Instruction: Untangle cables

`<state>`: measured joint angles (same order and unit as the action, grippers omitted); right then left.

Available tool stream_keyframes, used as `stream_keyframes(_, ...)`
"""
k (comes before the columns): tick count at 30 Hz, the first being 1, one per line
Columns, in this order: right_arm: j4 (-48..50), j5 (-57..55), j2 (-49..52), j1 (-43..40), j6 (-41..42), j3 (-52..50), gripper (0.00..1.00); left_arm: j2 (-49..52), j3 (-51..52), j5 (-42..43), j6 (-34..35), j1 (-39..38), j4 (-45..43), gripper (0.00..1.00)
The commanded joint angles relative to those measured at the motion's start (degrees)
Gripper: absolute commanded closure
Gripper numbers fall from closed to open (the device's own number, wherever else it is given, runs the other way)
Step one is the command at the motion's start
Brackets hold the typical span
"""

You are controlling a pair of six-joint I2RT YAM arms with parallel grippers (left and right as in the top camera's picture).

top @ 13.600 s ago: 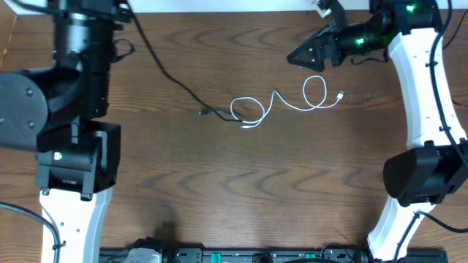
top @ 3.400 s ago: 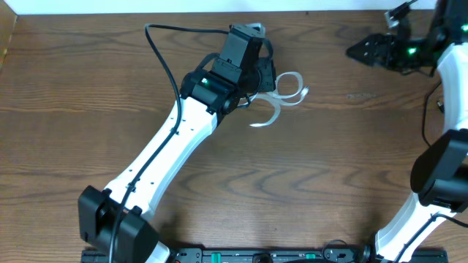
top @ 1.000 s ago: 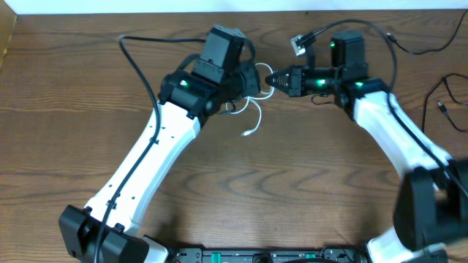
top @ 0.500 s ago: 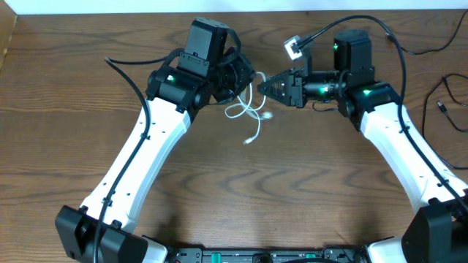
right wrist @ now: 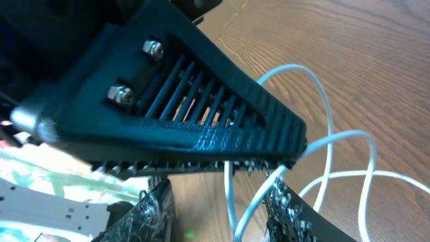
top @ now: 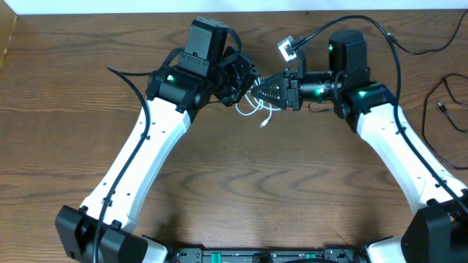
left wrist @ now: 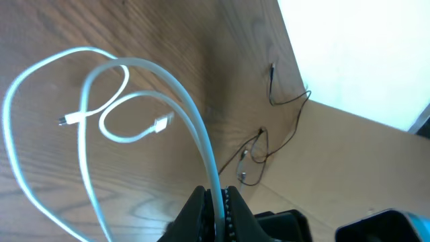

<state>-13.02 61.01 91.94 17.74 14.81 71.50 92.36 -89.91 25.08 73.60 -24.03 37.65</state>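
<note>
Overhead, the left gripper (top: 245,89) and right gripper (top: 269,92) meet nose to nose above the brown wooden surface (top: 234,183), with a thin white looped cable (top: 257,109) trailing beneath them. The left wrist view shows its fingers (left wrist: 200,208) pinching one white strand, with loops crossing below. In the right wrist view, the padded fingers (right wrist: 153,210) stand spread around a strand. The untangling looks barely begun, and the black cable lies on the table.

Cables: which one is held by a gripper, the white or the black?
The white cable, pinched in the left gripper; the black cable lies free on the table.
</note>
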Motion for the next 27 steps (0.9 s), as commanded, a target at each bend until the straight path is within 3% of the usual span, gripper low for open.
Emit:
stream_keyframes(1,-0.1,-4.5,0.0,1.8,-0.7,0.0,0.6,-0.6,0.0,1.4,4.5,0.4,-0.2,0.91)
stream_keyframes(6,-1.0,-10.7,0.0,2.4,-0.7,0.0,0.67,-0.6,0.0,1.5,4.7,0.4,-0.3,0.91)
stream_keyframes(12,-3.1,-16.1,0.0,2.2,-0.7,0.0,0.95,-0.6,0.0,1.4,4.7,0.4,-0.3,0.91)
stream_keyframes(14,-3.1,-16.5,0.0,1.6,-0.7,0.0,0.99,-0.6,0.0,1.2,4.5,0.4,-0.2,0.83)
stream_keyframes(17,-3.0,-17.0,0.0,-0.1,0.3,0.0,0.99,-0.6,0.0,1.3,1.0,0.4,-0.2,0.57)
stream_keyframes(20,-3.1,-17.5,0.0,-2.6,1.7,0.0,0.99,-0.6,0.0,1.3,-4.4,0.4,-0.2,0.44)
stream_keyframes(24,-2.7,-17.6,-0.1,-6.1,3.5,0.1,0.99,-0.6,0.0,1.2,-13.2,0.5,-0.2,0.4)
stream_keyframes(27,-4.1,-17.6,-0.9,-10.1,4.8,0.9,0.99,-0.6,0.0,1.2,-23.9,1.1,-0.2,0.4)
